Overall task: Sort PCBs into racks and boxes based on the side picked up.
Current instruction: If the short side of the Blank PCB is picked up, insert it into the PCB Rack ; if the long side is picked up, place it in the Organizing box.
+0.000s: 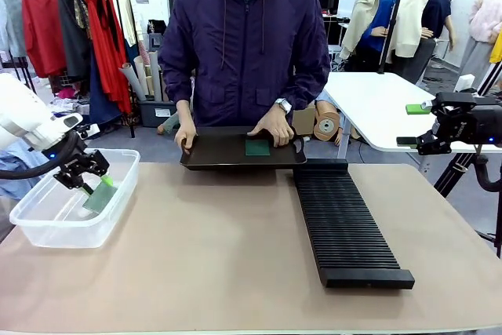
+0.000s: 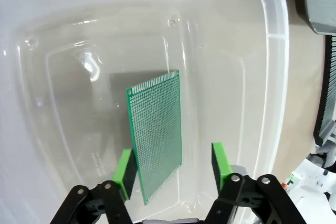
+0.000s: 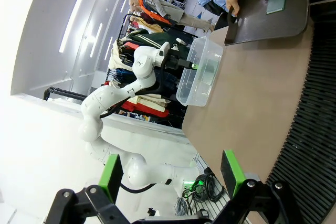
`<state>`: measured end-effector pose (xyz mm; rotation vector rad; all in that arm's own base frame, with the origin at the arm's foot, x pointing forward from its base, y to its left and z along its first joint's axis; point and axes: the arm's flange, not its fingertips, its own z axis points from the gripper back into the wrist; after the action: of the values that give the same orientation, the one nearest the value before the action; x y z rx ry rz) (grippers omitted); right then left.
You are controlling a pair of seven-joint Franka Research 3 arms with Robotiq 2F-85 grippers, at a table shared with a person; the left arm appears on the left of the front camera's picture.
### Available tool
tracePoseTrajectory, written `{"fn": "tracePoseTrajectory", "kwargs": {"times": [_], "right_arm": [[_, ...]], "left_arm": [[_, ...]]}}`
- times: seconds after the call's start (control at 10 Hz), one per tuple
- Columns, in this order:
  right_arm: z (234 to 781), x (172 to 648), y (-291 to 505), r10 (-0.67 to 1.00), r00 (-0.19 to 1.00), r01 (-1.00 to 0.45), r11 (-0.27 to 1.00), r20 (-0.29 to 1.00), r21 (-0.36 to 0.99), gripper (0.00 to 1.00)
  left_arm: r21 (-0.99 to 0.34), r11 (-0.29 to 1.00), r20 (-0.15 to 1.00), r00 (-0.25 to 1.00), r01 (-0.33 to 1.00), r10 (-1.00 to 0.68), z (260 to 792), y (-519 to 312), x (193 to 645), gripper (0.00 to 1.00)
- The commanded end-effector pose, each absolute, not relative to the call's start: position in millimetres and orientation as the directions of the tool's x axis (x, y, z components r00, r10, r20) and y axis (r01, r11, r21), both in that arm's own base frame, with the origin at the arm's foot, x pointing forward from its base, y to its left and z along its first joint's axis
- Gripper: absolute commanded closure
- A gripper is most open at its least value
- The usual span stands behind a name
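Left wrist view: my left gripper (image 2: 172, 169) hangs over the clear tub (image 2: 273, 77) with its jaws spread wide, gripping nothing. A green board (image 2: 155, 129) stands between the pads. It rests against one pad (image 2: 125, 174) and is well apart from the other. It is inside the tub, and I cannot tell whether its far end touches the floor.

I judge the board light, thin and stiff, with a slick dotted face, so it would slide if pinched loosely. The safest hold looks like a pinch across the two flat faces near a short edge.

Its long axis runs away from my wrist, down into the tub, leaning a little.

My right gripper (image 3: 172, 169) is spread and bare beside the rack (image 1: 345, 225). A second board (image 1: 257, 147) lies flat on the tray (image 1: 212, 154).
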<state>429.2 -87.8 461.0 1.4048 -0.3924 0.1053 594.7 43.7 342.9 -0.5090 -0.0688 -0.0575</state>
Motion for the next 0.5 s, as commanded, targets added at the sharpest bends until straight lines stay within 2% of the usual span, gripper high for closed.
{"fn": "tracePoseTrajectory", "kwargs": {"times": [0.0, 0.4], "right_arm": [[462.2, 428.5, -87.1, -0.159, 0.929, -0.308, 0.172, 0.335, 0.936, 0.00], [462.2, 428.5, -87.1, -0.159, 0.929, -0.308, 0.172, 0.335, 0.936, 0.00]], "left_arm": [[-0.454, 0.886, 0.102, 0.994, 0.089, -0.047, 353.4, 42.8, 587.9, 0.00], [-0.389, 0.917, 0.109, 0.993, 0.091, -0.053, 364.9, 43.7, 586.2, 0.00]]}}
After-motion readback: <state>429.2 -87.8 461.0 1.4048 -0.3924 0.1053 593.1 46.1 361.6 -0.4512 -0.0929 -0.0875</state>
